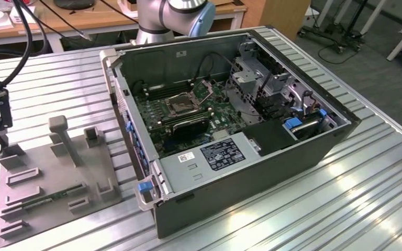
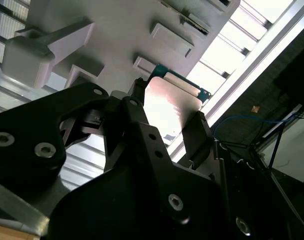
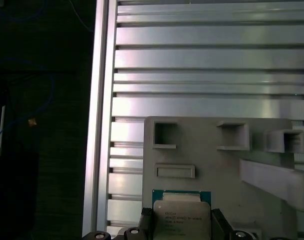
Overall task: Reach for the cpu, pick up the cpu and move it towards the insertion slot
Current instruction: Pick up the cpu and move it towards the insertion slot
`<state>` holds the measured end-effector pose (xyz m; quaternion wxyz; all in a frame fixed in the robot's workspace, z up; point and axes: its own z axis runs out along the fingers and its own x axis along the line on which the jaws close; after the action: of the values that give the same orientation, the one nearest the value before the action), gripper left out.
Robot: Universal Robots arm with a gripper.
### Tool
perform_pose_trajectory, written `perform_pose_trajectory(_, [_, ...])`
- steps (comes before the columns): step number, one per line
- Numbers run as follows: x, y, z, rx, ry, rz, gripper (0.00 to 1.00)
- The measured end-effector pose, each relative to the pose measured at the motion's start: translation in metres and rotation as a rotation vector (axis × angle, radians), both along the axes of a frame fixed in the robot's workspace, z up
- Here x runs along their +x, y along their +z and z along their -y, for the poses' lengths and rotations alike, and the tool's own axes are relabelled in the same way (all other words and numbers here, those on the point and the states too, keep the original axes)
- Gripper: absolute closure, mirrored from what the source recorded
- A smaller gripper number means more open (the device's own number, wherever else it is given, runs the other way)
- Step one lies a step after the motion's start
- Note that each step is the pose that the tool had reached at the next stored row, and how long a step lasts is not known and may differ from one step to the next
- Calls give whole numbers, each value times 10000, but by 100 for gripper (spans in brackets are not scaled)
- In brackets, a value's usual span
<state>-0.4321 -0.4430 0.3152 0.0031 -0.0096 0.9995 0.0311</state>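
Note:
The cpu (image 3: 181, 218), a pale silvery square chip with a green edge, sits between my black fingers in both wrist views, over the corner of the grey fixture plate (image 3: 217, 165). My gripper (image 3: 182, 225) looks shut on it, one finger against each side edge. In the second wrist view the cpu (image 2: 169, 105) shines between the fingertips (image 2: 136, 102) of my gripper (image 2: 168, 112). In the exterior view my gripper (image 1: 0, 147) hangs at the exterior view's left, at the far corner of the fixture plate (image 1: 47, 188). The insertion slot (image 1: 183, 104) lies inside the open computer case (image 1: 257, 172), well away.
The grey fixture carries upright posts (image 1: 63, 137) and a green memory stick (image 1: 47, 198). The ribbed metal table (image 1: 355, 204) ends in an edge rail (image 3: 99, 125) close to my gripper. The case walls (image 1: 127, 104) stand between the fixture and the motherboard. Cables (image 1: 30, 47) hang above.

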Motion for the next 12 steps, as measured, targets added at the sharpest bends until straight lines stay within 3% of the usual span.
perform_pose_trajectory(12, [0,48,0,-1,0,-2,46])
